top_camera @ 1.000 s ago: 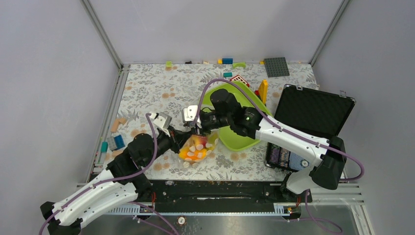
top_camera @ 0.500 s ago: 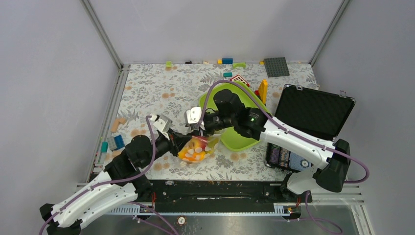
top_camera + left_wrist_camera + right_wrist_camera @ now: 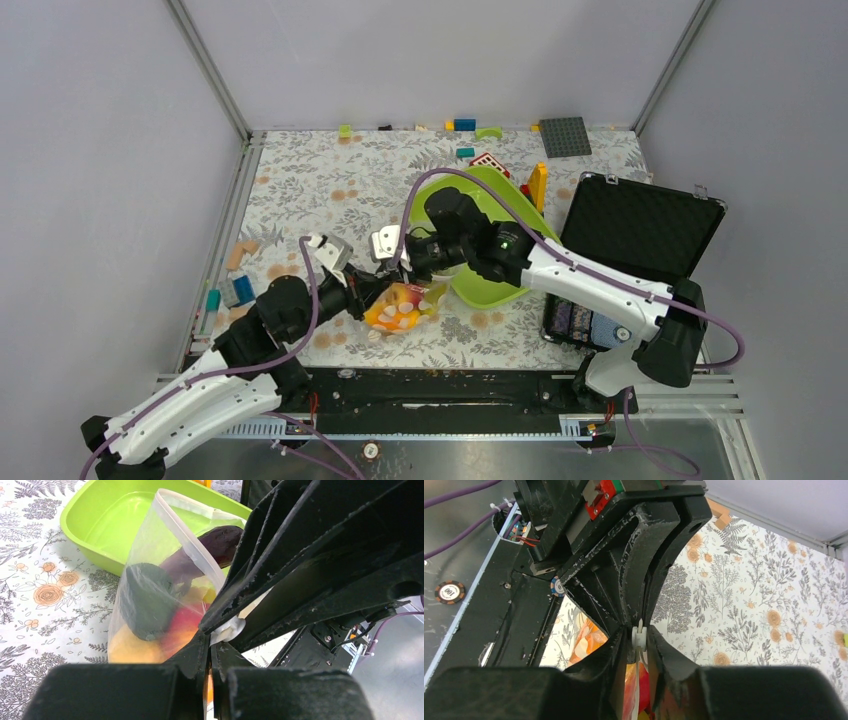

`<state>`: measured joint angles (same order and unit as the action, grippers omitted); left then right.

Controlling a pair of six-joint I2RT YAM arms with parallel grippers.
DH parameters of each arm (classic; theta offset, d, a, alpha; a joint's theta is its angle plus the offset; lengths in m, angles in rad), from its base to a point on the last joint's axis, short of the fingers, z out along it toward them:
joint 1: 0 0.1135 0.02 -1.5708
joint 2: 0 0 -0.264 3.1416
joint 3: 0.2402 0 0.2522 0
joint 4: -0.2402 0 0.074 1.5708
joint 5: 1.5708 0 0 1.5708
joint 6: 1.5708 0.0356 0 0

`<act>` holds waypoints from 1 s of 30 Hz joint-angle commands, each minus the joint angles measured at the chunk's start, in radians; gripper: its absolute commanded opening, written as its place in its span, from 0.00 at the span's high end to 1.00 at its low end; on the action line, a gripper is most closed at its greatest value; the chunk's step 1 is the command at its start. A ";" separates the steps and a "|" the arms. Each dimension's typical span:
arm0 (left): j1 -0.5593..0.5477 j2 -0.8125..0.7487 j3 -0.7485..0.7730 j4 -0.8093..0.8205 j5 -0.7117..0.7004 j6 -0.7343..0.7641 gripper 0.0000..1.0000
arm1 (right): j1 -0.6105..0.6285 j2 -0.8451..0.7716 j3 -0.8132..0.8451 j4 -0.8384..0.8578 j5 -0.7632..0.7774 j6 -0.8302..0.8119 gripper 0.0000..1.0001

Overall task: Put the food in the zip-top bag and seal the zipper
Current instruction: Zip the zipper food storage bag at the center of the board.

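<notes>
The left hand (image 3: 372, 288) is clamped on the mouth corner of the clear zip-top bag (image 3: 402, 310). The bag hangs above the worktop (image 3: 320, 190) beside the lime-green tray (image 3: 492, 292), bulging orange, red and with a purple eggplant (image 3: 220, 537). The right hand (image 3: 402, 272) pinches the zipper (image 3: 186, 537) at its whitish end.

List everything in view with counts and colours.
zip-top bag: one, clear with white dots, by the tray's near-left rim
zipper: one, clear with a whitish end, along the bag's mouth
food: at least four pieces, purple, dark, red, yellow-orange, inside the bag
tray: one, lime green, mid-table
case: one, black, open, right side
baseplate: one, grey, far right
blocks: several, mixed colours, far edge and left edge
tablecloth: one, white floral, under everything
left gripper: one, black, shut on the bag's mouth edge
right gripper: one, black, closed on the zipper's whitish end
</notes>
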<state>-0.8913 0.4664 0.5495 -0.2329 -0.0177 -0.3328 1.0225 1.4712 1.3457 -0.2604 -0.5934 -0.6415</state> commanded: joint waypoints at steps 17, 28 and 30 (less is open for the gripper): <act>-0.003 -0.220 -0.080 0.114 -0.091 -0.032 1.00 | 0.013 0.001 0.040 -0.063 0.226 0.022 0.89; -0.004 -0.228 -0.078 0.090 -0.151 -0.067 1.00 | 0.000 -0.043 -0.022 -0.078 0.329 0.001 0.91; -0.003 -0.238 -0.076 0.069 -0.198 -0.086 1.00 | -0.012 -0.060 -0.031 -0.101 0.328 0.004 0.91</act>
<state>-0.8959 0.2676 0.4488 -0.2184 -0.1135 -0.3828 1.0550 1.4693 1.3380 -0.2790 -0.3981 -0.6205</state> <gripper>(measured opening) 0.009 0.196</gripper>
